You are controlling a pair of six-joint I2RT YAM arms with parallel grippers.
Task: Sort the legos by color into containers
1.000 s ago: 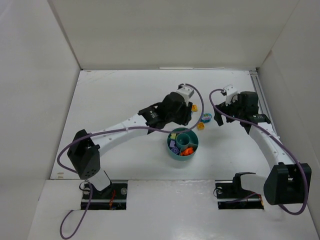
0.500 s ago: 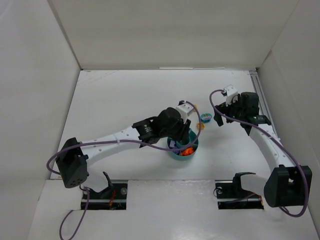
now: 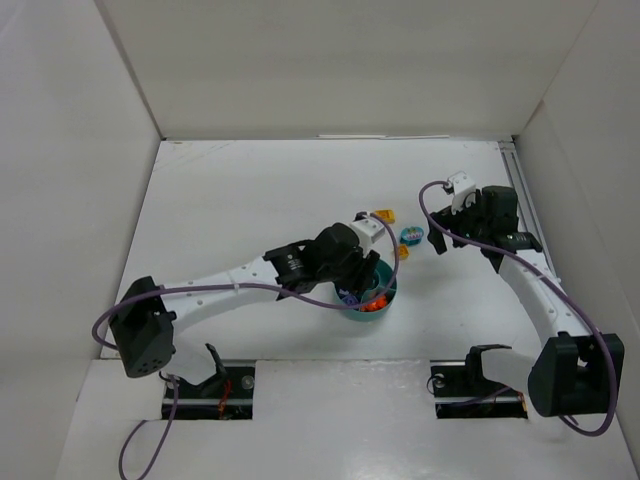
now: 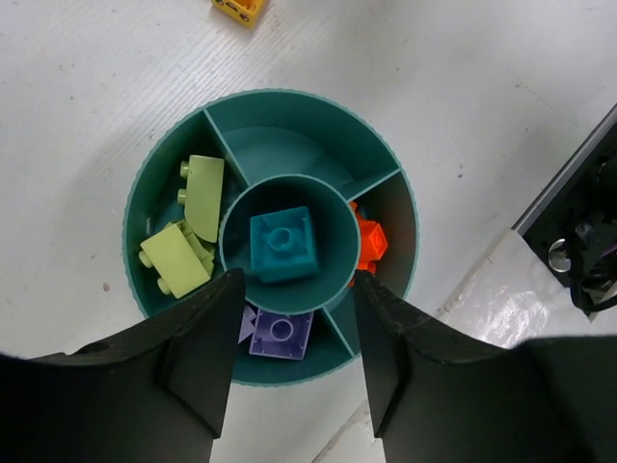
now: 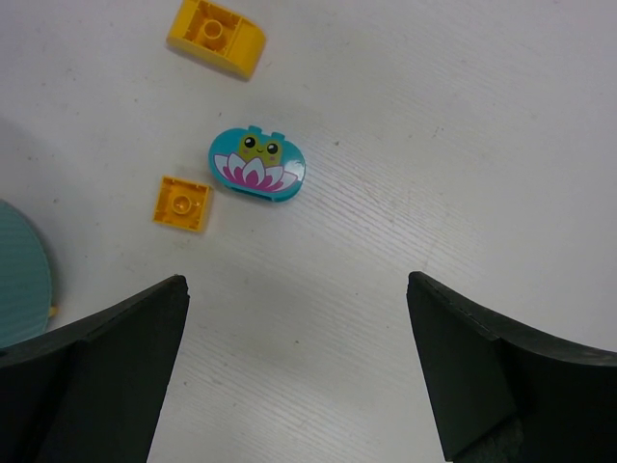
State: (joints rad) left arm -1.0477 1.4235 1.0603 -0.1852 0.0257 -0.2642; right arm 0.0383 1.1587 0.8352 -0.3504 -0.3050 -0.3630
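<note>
The round teal dish [image 4: 280,135] lies right under my left gripper [image 4: 296,289], which is open and empty, its jaws either side of the dish's near part. The centre well holds a teal brick [image 4: 282,243]. Lime green bricks [image 4: 188,227] fill the left section, a purple brick [image 4: 281,334] the near one, orange bricks [image 4: 369,245] the right one. In the top view my left gripper [image 3: 357,266] hides part of the dish [image 3: 386,297]. My right gripper [image 5: 294,289] is open and empty above bare table, short of a teal oval frog piece [image 5: 257,164].
A yellow curved brick [image 5: 216,37] and a small yellow square plate [image 5: 182,204] lie loose next to the frog piece; they also show in the top view, the brick [image 3: 383,215] and the plate [image 3: 402,252]. White walls enclose the table.
My left gripper has moved from beside the loose yellow brick back toward the arm bases, and now hangs over the dish. The right arm has hardly moved.
</note>
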